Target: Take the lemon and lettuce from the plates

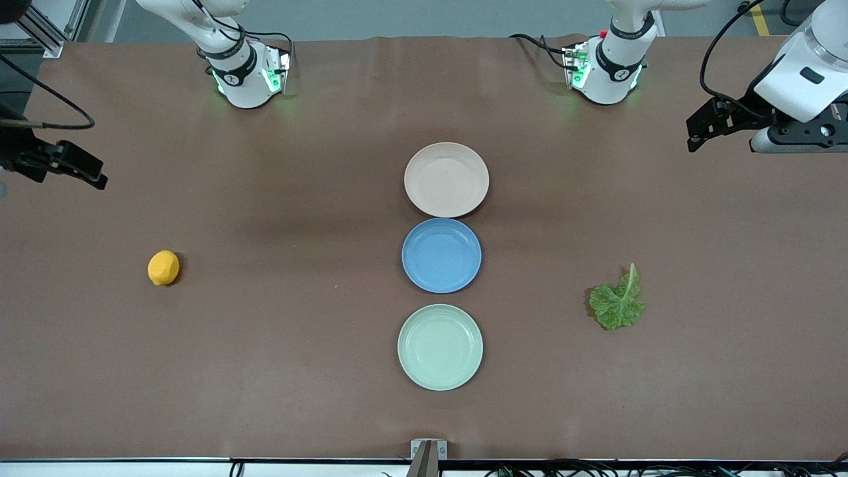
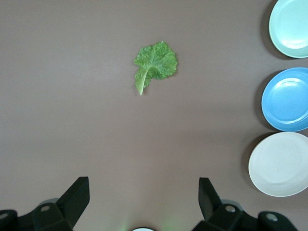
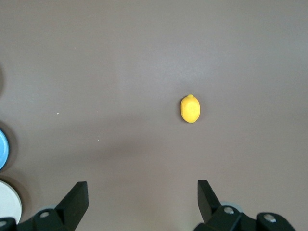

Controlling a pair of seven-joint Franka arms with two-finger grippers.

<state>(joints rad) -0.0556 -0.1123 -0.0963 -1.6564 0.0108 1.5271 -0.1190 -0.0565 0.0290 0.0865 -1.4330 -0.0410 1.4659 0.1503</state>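
Lying on bare table, your lettuce point(image 1: 617, 303) points its stem toward the robots' bases; lemon point(image 1: 163, 267) likewise lengthwise; left gripper point(image 2: 142, 204) and right gripper point(image 3: 142, 204) both spread, empty.

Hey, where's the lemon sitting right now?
The lemon lies on the bare table toward the right arm's end, not on any plate. In the front view it is level with the blue plate, well apart from it.

The front view looks steeply down from high across the brown table point(image 1: 265, 371), facing both arm bases. Each wrist camera looks straight down from well above. All three show the blue plate point(image 1: 441, 256), probably only its edge point(image 3: 2, 150) in the right wrist view.
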